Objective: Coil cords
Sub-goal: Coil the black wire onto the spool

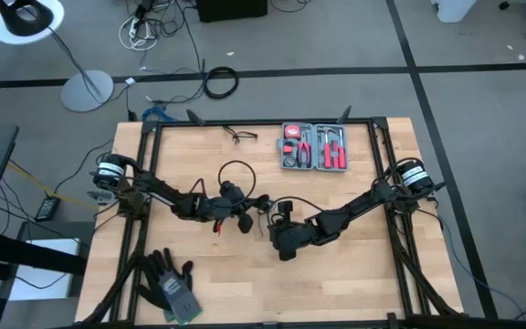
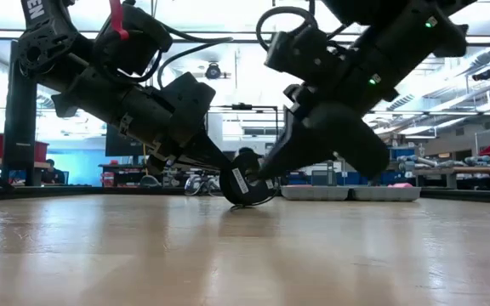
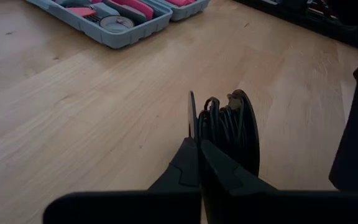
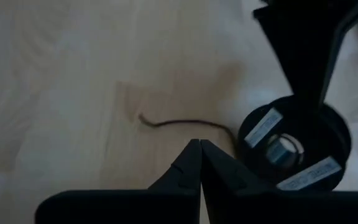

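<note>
The cord is a thin black cable wound in several turns (image 3: 225, 124) beside its round black puck (image 4: 291, 146). The puck has a pale centre and white labels. It stands on edge near the table's middle (image 2: 249, 191). The cord's free tail (image 4: 179, 123) lies on the wood and runs away from the puck. My left gripper (image 3: 197, 142) is shut on the puck. My right gripper (image 4: 199, 144) is shut just short of the tail, above the table, with nothing between its fingers. My left gripper pinches a thin black rim of the puck (image 3: 191, 112) between its two fingers, at its upper edge. The fingers (image 2: 219, 166) slant down onto it from the table's left. The puck stands tilted, its lower edge (image 2: 249, 204) on the table, the wound cable beside the fingers.
A grey case of red-handled tools (image 1: 315, 146) lies open at the table's far side, with a small black wire item (image 1: 240, 135) to its left. Dark gloves (image 1: 172, 285) lie at the near left. A thick coiled cable (image 1: 220, 82) lies on the floor beyond the table.
</note>
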{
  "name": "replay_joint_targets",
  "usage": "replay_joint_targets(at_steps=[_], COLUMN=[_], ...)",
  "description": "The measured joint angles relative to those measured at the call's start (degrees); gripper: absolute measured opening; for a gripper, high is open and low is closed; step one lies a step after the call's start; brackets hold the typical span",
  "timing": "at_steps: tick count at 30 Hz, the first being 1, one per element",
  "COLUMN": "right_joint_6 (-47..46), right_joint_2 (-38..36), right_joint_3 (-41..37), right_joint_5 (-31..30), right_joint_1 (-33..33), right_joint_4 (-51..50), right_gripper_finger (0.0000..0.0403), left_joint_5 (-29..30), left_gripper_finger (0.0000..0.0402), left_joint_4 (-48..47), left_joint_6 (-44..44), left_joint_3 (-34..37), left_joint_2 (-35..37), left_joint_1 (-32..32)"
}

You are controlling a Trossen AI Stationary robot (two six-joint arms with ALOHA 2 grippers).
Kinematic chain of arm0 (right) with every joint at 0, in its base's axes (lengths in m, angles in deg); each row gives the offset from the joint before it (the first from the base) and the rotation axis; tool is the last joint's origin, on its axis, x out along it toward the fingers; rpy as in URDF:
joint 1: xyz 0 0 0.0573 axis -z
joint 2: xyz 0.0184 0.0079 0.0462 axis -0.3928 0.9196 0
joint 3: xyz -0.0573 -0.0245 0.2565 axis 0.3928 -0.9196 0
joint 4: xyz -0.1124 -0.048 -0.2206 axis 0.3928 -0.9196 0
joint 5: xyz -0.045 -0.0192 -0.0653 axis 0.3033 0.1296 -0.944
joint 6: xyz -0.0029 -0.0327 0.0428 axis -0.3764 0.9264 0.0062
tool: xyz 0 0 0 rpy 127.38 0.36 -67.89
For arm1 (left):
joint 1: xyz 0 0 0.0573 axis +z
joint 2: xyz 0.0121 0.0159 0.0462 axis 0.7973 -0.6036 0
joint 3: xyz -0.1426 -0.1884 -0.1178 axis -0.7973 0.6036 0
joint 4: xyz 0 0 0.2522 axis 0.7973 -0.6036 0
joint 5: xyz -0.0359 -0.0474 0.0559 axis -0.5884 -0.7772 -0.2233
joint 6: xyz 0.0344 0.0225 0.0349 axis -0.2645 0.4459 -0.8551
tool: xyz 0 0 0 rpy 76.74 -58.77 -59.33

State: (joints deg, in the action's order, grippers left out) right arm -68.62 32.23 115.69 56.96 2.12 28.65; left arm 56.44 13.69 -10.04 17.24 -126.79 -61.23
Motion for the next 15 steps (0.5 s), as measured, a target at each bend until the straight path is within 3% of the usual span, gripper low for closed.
replay_joint_targets(at_steps=[7, 15], right_joint_6=[2.5, 9.9], right_joint_2=[1.7, 7.1], right_joint_3=[0.1, 0.2], right_joint_5=[0.2, 0.6], right_joint_1=[-1.8, -1.8], right_joint_4=[-1.2, 6.4], right_gripper_finger=[0.0030, 0.0087], left_joint_5=[-0.2, -0.3], left_gripper_finger=[0.0000, 0.0000], left_joint_4=[0.2, 0.4], left_joint_6=[0.0, 0.0], left_joint_3=[0.0, 0.1], left_joint_2=[0.0, 0.0], left_joint_1=[0.0, 0.0])
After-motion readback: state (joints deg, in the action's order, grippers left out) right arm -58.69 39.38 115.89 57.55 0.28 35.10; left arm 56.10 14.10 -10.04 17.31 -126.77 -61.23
